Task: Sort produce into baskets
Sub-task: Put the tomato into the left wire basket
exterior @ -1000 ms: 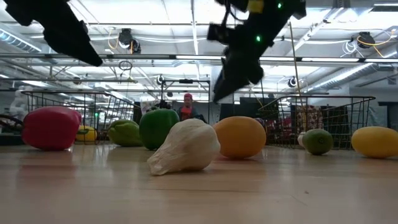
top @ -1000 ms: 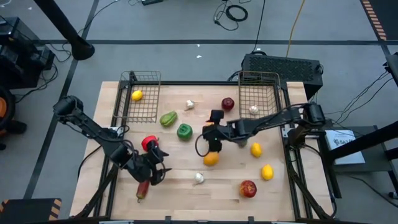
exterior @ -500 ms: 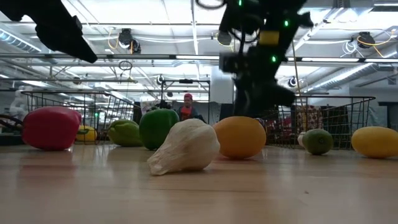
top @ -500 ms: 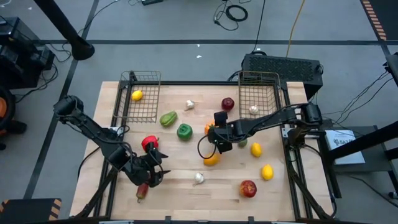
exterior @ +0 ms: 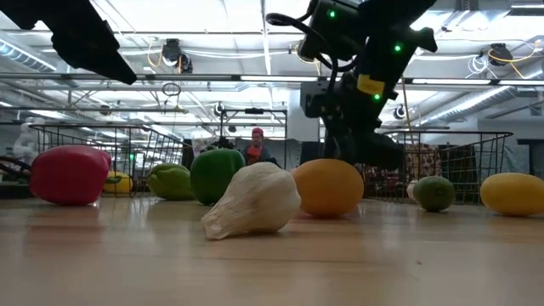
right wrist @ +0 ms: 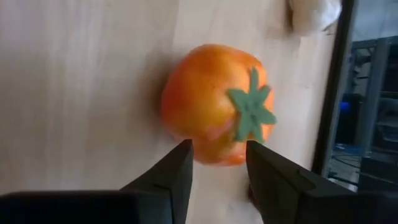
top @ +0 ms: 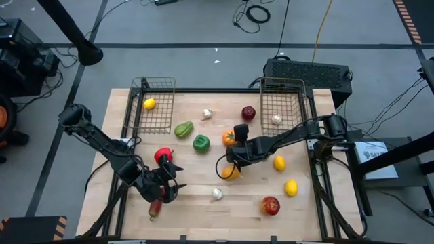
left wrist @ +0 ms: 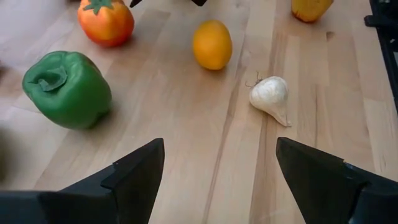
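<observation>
My right gripper (right wrist: 217, 152) is low over the table's middle, its fingers a narrow gap apart, right at the near side of an orange-red tomato (right wrist: 214, 102) (top: 228, 137) that rests on the wood. An orange (top: 229, 174) (exterior: 327, 187) lies just nearside of the gripper (top: 234, 157). My left gripper (left wrist: 219, 149) (top: 165, 190) hangs wide open and holding nothing at the near left, over a dark chili (top: 154, 207). Of the two wire baskets, the left one (top: 163, 116) holds a lemon (top: 149, 104) and the right one (top: 285, 102) holds a garlic (top: 276, 118). My right gripper comes at the tomato slanting down from the table's right. Its fingertips (right wrist: 184, 152) overlap the tomato's near side (right wrist: 211, 152) in the right wrist view. I cannot tell whether they touch it. The tomato sits on the table.
Loose on the wood lie a red pepper (top: 163, 156), two green peppers (top: 201, 142) (top: 183, 129), a garlic (top: 217, 194), another garlic (top: 207, 114), two lemons (top: 279, 163) (top: 291, 188) and two red apples (top: 249, 112) (top: 270, 205).
My right gripper has come down toward the table and a little toward the table's right, rolling as it sank. The tomato, hidden beneath it a second ago, now shows on its far side. No produce has moved.
</observation>
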`<state>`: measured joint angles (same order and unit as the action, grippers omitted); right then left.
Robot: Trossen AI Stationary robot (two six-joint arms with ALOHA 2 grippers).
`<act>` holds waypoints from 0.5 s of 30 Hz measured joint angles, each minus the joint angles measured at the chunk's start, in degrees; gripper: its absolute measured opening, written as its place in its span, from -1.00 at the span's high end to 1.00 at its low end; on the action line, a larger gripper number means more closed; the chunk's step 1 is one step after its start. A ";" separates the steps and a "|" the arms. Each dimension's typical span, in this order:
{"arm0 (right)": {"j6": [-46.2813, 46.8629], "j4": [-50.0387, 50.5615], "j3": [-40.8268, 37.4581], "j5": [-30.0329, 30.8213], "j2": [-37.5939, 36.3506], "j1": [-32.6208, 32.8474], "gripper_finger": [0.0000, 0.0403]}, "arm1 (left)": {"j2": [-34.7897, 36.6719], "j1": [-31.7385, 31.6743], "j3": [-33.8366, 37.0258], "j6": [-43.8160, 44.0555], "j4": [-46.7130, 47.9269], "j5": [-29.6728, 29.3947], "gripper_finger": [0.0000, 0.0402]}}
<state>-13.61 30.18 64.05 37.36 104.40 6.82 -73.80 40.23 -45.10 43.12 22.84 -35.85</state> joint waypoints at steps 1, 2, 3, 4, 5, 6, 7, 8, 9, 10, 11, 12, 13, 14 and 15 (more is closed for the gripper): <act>-0.53 0.00 0.00 0.98 0.00 0.01 0.31 | 0.00 -0.02 -0.01 -0.01 0.05 -0.27 -0.56; -0.96 0.00 0.00 1.85 0.00 0.01 0.31 | 0.00 -0.02 -0.02 -0.02 0.17 -0.35 -0.56; -1.53 0.00 0.00 2.67 -0.01 0.01 0.31 | 0.00 -0.02 -0.02 -0.05 0.30 -0.38 -0.56; -2.05 -0.03 0.00 3.33 -0.02 0.01 0.30 | 0.00 -0.02 -0.02 -0.05 0.31 -0.38 -0.56; -2.65 -0.02 0.00 3.49 -0.02 0.01 0.30 | 0.00 -0.02 -0.02 -0.03 0.29 -0.38 -0.56; -3.38 -0.06 0.00 3.49 -0.02 0.01 0.30 | 0.00 -0.02 -0.02 -0.05 0.29 -0.40 -0.56; -4.03 -0.33 0.00 3.52 -0.02 0.01 0.30 | 0.00 -0.02 -0.02 -0.11 0.29 -0.40 -0.56; -4.55 -0.86 0.00 3.50 -0.02 0.01 0.30 | 0.00 -0.02 -0.02 -0.18 0.29 -0.40 -0.56; -4.88 -1.59 0.00 3.46 -0.02 0.01 0.31 | 0.00 -0.02 -0.02 -0.38 0.29 -0.42 -0.56; -5.03 -2.32 0.00 3.46 -0.02 0.01 0.32 | 0.00 -0.02 -0.02 -0.43 0.28 -0.42 -0.56; -5.18 -2.95 0.00 3.44 -0.02 0.01 0.32 | 0.00 -0.02 -0.02 -0.47 0.29 -0.43 -0.56; -5.32 -3.55 0.00 3.40 -0.02 0.01 0.33 | 0.00 -0.02 -0.02 -0.47 0.29 -0.43 -0.56; -5.48 -3.99 0.00 3.35 -0.02 0.01 0.34 | 0.00 -0.02 -0.02 -0.48 0.27 -0.42 -0.56; -5.76 -4.33 0.00 3.23 -0.02 0.01 0.34 | 0.00 -0.02 -0.02 -0.51 0.29 -0.43 -0.56; -6.04 -4.50 0.00 3.22 -0.04 0.01 0.35 | 0.00 -0.02 -0.02 -0.51 0.29 -0.43 -0.56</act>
<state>-19.65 25.68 64.05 40.58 104.36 6.83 -73.80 40.21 -45.12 42.61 23.14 -36.28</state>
